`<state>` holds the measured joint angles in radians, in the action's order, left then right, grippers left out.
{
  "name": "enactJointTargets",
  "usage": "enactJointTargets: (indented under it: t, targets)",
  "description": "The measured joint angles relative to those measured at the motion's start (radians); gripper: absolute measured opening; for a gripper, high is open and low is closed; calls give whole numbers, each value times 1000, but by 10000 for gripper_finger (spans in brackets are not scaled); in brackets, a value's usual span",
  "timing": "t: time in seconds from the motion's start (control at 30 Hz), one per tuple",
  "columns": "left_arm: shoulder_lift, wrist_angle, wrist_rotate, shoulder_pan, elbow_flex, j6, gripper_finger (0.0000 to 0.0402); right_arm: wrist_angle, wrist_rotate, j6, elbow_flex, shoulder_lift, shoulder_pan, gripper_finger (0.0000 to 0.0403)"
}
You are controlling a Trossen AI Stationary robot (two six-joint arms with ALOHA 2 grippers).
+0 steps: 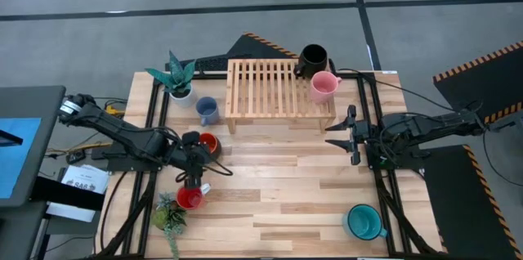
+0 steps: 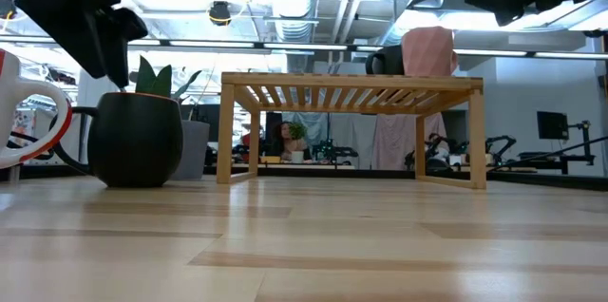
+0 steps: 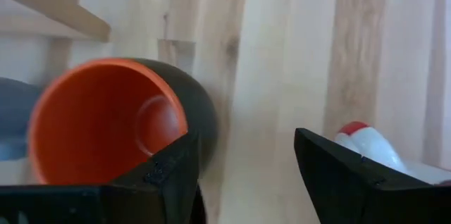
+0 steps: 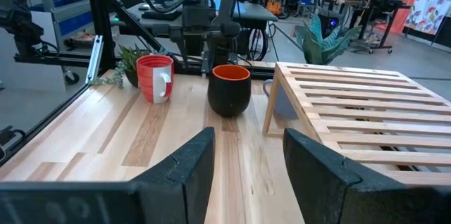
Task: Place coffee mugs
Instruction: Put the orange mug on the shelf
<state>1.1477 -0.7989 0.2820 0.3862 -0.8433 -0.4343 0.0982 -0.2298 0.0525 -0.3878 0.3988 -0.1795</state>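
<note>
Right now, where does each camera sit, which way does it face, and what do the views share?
High: overhead, looking straight down at the slatted wooden rack, both arms.
Low: table height, looking level under the rack into the room; arms at the top.
Left wrist: looking down past the open left gripper at the matte black mug with orange inside.
Right wrist: looking across the table past the open right gripper.
Shared: right wrist also shows that mug and the red-and-white mug.

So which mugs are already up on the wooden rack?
Two: the black mug and the pink mug, both at the wooden rack's right end. The blue, orange-lined, red and teal ones sit on the table.
</note>
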Motion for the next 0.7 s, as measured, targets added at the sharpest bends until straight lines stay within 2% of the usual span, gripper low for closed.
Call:
enactJointTargets:
  t: [0.17, 0.33, 0.7]
  targets:
    - [-1, -15, 63, 0, 0, 72, 214, 0, 0, 0, 0, 0, 0, 193]
    - [-1, -28, 73, 0, 0, 99, 214, 11, 0, -1, 0, 0, 0, 193]
    - [0, -19, 83, -40, 77, 31, 214, 15, 1, -2, 0, 0, 0, 193]
